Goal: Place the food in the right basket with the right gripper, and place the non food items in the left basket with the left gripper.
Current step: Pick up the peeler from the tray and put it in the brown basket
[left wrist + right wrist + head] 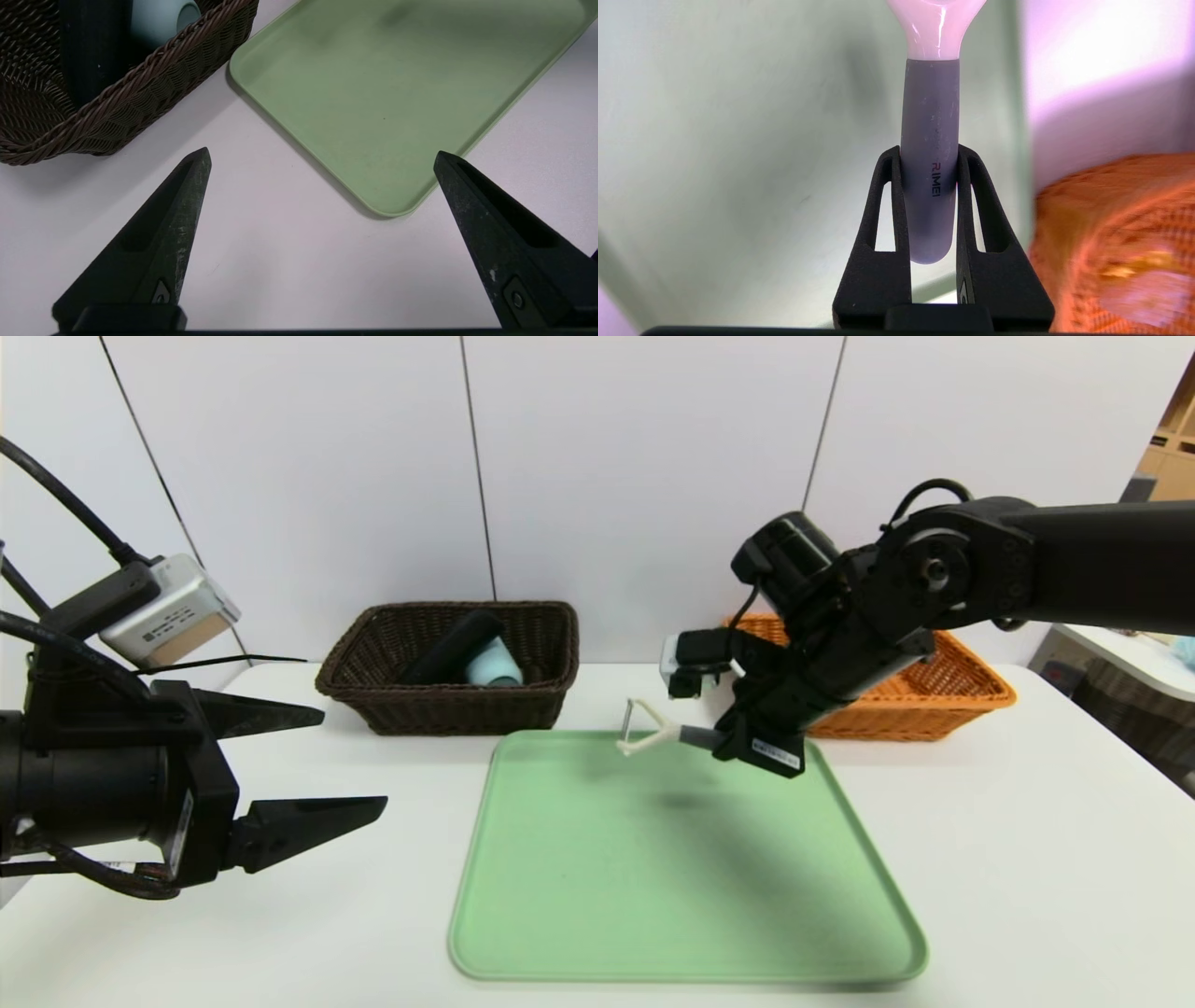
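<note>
**A:** What is your right gripper [929,163] doing?

**B:** It is clamped on the peeler [658,735], fingers [889,219] pressed to either side of the grey handle. You hold the peeler in the air above the far part of the tray [597,915], the white Y-head pointing left and clear of the tray surface. A soft shadow lies on the tray under it.

**A:** And your left gripper [355,761]?

**B:** It sits at the near left, over the bare table [1027,859], its jaws spread wide with nothing between them. In the left wrist view you see the tray's corner and the left basket [154,88] beyond the fingertips [198,161].

**A:** Where are the other non-food items?

**B:** Both are in the left basket, at the far left of the table. The pouch [453,646] leans across the inside, and the cup [495,665] lies on its side just right of it, touching or nearly so.

**A:** The right basket [943,695]?

**B:** It stands at the far right, just beyond the tray's far right corner, partly hidden behind your right arm. In the right wrist view something pale and yellowish lies inside it, too blurred to name.

**A:** Anything on the tray?

**B:** You see only its green surface.
</note>
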Tool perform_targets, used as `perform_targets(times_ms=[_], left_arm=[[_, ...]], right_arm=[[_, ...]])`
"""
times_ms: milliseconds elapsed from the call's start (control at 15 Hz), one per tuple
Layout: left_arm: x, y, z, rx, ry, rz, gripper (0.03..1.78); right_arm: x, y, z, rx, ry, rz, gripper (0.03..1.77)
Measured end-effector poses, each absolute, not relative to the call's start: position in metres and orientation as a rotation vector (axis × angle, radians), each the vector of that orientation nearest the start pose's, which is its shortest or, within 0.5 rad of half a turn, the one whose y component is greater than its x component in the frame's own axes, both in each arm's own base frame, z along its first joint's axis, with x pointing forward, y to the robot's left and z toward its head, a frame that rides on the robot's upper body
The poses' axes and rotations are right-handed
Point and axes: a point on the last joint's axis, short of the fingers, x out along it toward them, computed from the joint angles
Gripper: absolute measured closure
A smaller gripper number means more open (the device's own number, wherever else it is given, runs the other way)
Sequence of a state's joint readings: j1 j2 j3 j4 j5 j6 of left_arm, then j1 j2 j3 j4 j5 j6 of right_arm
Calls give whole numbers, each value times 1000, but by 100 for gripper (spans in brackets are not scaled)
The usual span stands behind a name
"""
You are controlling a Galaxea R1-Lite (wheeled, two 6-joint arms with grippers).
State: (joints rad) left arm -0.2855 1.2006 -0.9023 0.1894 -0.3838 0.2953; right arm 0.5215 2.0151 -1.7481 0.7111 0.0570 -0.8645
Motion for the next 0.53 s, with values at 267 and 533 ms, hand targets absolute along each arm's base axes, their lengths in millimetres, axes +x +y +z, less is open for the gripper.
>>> perform_targets(times_ms=[267,533], left_arm=[[159,-55,253,253,394,-722,12],[158,-55,252,253,396,-722,12]], right_arm=[[313,182,219,-981,571,886,151],[310,187,216,-959,369,820,151]])
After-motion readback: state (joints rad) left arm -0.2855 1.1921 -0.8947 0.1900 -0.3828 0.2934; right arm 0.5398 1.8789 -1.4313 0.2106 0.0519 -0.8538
